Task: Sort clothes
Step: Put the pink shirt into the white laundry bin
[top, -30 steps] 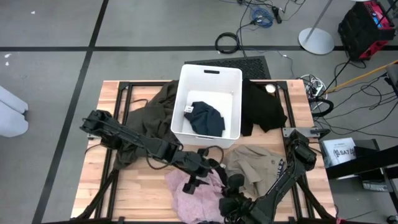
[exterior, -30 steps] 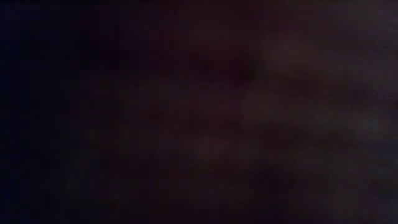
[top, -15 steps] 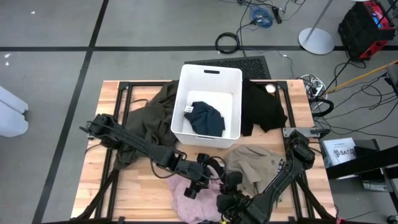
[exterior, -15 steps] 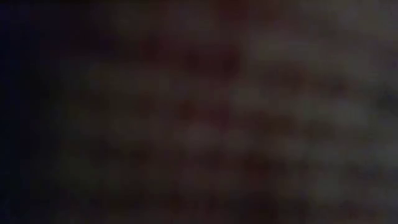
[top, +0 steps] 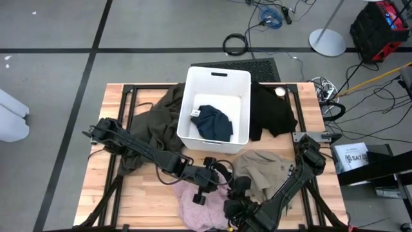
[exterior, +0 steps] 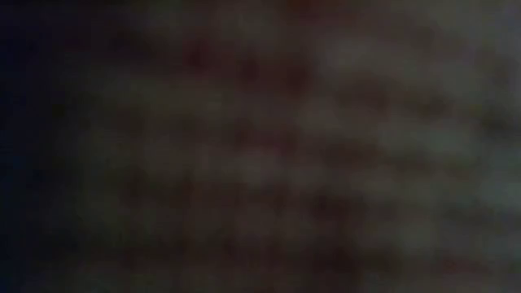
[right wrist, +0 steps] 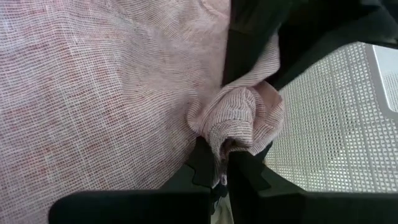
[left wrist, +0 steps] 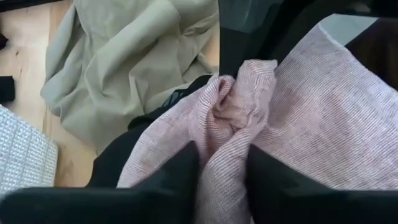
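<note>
Pink cloth [top: 205,207] lies at the table's 6 o'clock edge, pinched from both sides. Left gripper [left wrist: 222,163] has closed its fingers on a bunched fold; right gripper [right wrist: 222,163] is clamped on another fold at 5 o'clock. Khaki cloth [top: 261,169] lies just beyond. Farther, at 12 o'clock, the bin [top: 215,82] holds a navy cloth [top: 214,123], between olive cloth [top: 156,122] and black cloth [top: 272,111].

Wooden table [top: 138,193], black frame. White bin [top: 216,81] at 12 o'clock. Olive garment [top: 154,125] at 10 o'clock, black garment [top: 273,113] at 2 o'clock, khaki garment [top: 264,169] at 4 o'clock, pink garment [top: 199,209] at 6 o'clock.
</note>
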Robot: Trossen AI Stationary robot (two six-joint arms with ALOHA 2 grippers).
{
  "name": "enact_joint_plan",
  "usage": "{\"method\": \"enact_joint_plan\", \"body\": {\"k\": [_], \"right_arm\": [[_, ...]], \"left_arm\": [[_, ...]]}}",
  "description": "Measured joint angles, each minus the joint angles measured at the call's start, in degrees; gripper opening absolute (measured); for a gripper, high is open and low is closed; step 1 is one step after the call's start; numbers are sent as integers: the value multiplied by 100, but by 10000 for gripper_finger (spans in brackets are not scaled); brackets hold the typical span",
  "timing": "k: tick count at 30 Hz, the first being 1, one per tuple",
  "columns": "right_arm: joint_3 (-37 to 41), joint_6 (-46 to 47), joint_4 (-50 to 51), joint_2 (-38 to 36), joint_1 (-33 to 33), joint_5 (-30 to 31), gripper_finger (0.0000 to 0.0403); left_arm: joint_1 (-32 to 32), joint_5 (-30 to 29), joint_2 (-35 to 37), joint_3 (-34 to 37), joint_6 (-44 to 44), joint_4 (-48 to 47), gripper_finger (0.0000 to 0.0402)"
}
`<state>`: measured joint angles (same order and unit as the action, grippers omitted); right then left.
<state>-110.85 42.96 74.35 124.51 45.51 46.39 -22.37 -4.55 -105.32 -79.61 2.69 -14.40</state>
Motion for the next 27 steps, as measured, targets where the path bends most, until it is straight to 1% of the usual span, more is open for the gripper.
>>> {"method": "enact_joint_plan", "body": {"k": [2,3,7,10,14,20,23,25,27], "right_arm": [[0,3,4,0,-27,-1,10],[0,0,-1,0,-49,-5,10],[0,-4,4,0,-133,-15,14],[0,-102,22,-11,-187,38,35],[-209,-197,271,-45,-287,278,88],[-1026,-277,553,-64,-434,309,194],[-1465,-467,1069,-64,-436,249,246],[-1729,-343,1569,-68,-410,269,274],[-1798,-344,1542,-159,-374,338,293]], "left_arm": [[0,43,0,0,2,-7,31],[0,83,0,0,5,-20,18],[0,96,0,0,3,-49,13],[-2,88,120,0,3,-195,6],[-18,-144,391,0,2,-460,5],[-104,-538,854,0,-2,-876,3],[-184,-811,1152,0,-4,-1142,3],[-280,-1039,1394,0,1,-1372,2],[-410,-1261,1644,0,0,-1526,2]]}}
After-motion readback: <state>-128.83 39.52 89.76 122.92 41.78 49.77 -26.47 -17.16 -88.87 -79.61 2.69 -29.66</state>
